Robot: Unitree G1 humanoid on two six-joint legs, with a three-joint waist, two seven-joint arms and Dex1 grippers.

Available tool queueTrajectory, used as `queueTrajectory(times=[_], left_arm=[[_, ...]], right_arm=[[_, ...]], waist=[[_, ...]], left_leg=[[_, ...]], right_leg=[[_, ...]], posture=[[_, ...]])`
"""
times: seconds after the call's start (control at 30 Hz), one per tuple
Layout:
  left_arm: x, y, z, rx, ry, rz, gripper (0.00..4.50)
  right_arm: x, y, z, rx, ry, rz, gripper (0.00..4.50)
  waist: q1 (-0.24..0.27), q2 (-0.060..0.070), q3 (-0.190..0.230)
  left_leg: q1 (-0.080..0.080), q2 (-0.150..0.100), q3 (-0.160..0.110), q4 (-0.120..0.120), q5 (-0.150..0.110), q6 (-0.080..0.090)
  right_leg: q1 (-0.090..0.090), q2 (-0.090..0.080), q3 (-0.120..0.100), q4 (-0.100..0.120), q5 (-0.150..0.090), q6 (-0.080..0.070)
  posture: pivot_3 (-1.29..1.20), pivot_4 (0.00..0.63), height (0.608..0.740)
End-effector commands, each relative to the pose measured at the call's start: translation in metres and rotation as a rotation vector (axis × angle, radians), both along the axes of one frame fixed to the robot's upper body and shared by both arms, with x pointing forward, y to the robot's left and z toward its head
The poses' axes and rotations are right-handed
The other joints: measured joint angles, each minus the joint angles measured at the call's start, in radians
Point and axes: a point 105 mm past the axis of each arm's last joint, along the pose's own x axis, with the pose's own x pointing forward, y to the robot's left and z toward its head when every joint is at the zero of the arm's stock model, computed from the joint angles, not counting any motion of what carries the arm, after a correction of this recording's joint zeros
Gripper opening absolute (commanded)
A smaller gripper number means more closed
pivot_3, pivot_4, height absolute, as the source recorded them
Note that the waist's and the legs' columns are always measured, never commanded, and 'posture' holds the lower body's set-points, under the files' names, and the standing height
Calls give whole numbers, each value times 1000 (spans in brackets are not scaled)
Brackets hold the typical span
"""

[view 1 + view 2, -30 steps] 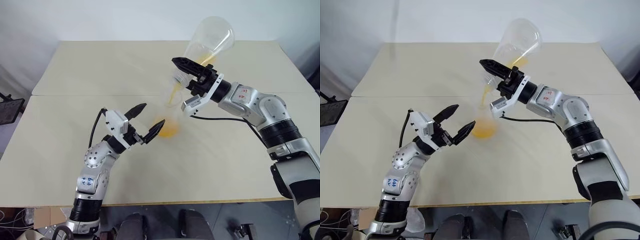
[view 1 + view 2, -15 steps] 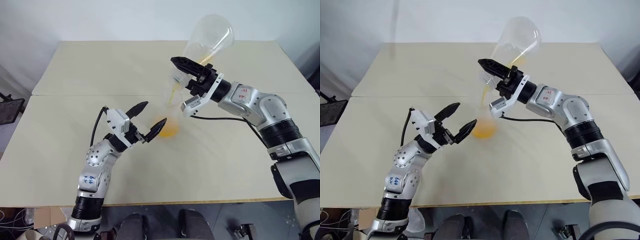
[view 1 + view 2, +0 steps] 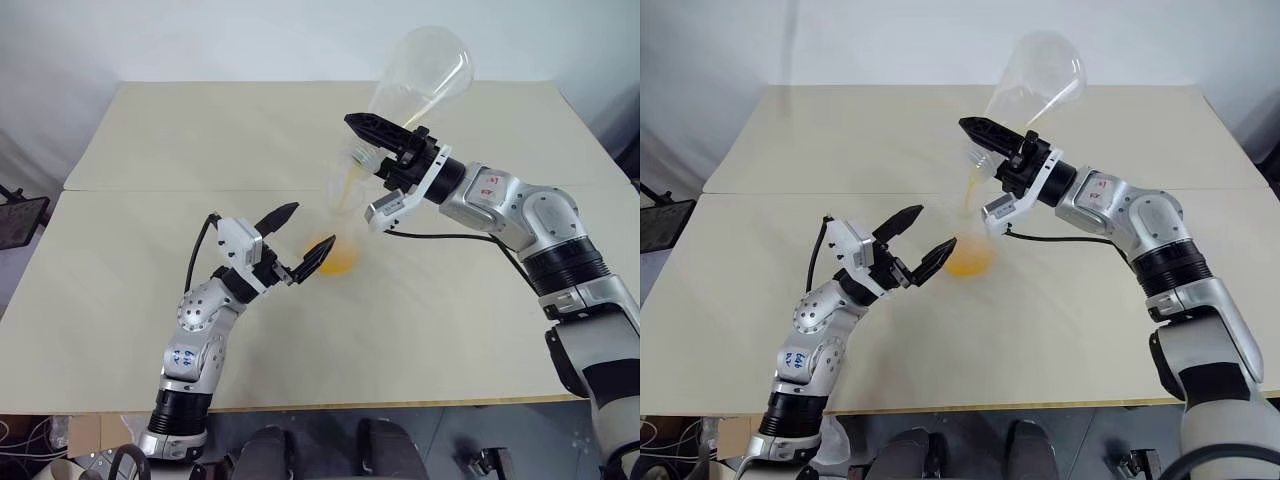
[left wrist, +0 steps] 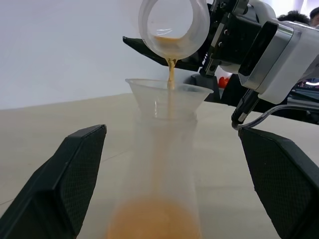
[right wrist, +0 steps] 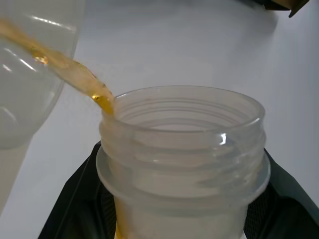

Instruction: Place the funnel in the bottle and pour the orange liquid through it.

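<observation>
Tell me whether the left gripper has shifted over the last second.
Yes, slightly. The left gripper sits by nearly the same spot near the table seam, its jaws open either side of the bottle; the gripper and the arm below it have shifted slightly.

Little of it reads clearly. The left arm (image 3: 800, 352) carries handwritten blue marks on its silver housing that look like "646" over "44", though I cannot be sure. The right arm (image 3: 487, 186) bears small red marks on its silver forearm, too small to read.
</observation>
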Motion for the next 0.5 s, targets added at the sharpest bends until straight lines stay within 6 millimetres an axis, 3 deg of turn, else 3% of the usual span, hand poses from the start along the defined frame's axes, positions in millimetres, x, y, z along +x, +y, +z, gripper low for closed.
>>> queueTrajectory(times=[0.03,0.5], left_arm=[[-3,-2,10,-6,-50,-6,4500],[-2,-2,10,-9,-53,-1,4500]], right_arm=[[-7,0,20,9,-69,24,2532],[-7,0,22,6,-91,25,2532]], waist=[[0,0,0],[0,0,0]], left_leg=[[0,0,0,0,0,0],[0,0,0,0,0,0]], right_leg=[[0,0,0,0,0,0],[0,0,0,0,0,0]], posture=[[0,150,740],[0,150,740]])
